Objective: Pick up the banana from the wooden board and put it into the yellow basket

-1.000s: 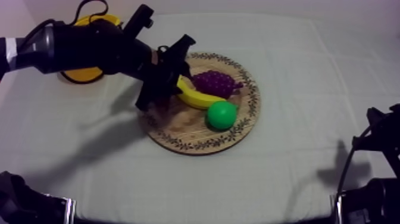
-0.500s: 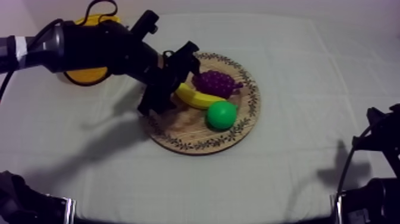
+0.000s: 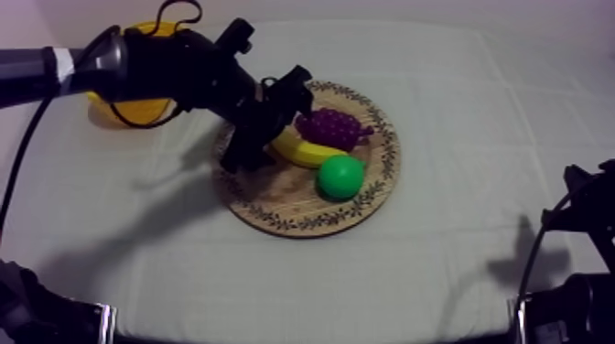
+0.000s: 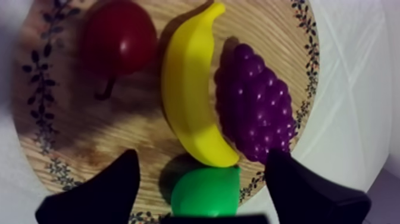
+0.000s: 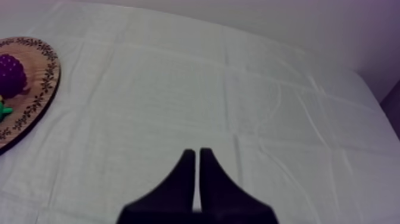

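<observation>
The yellow banana (image 3: 307, 152) lies across the round wooden board (image 3: 284, 198), between the purple grapes (image 3: 331, 126) and the green pear (image 3: 341, 177). My left gripper (image 3: 271, 123) hovers over the board's left half, open, just left of the banana. Looking down from the left wrist, the banana (image 4: 189, 101) lies lengthwise between my spread fingers (image 4: 116, 189), with the small red fruit (image 4: 119, 37), the grapes (image 4: 256, 102) and the pear (image 4: 205, 192) around it. The left gripper (image 4: 202, 156) holds nothing. My right gripper (image 5: 196, 158) is shut on nothing over bare cloth.
The yellow basket (image 3: 128, 112) stands at the table's back left, largely hidden behind my left arm. The board's edge (image 5: 33, 89) with the grapes (image 5: 12, 74) lies far from the right gripper. The right arm (image 3: 581, 215) rests low at the table's right.
My left arm has shifted a little right and farther over the board, its open gripper coming closer above the banana. The fruit and the right arm have not moved.
</observation>
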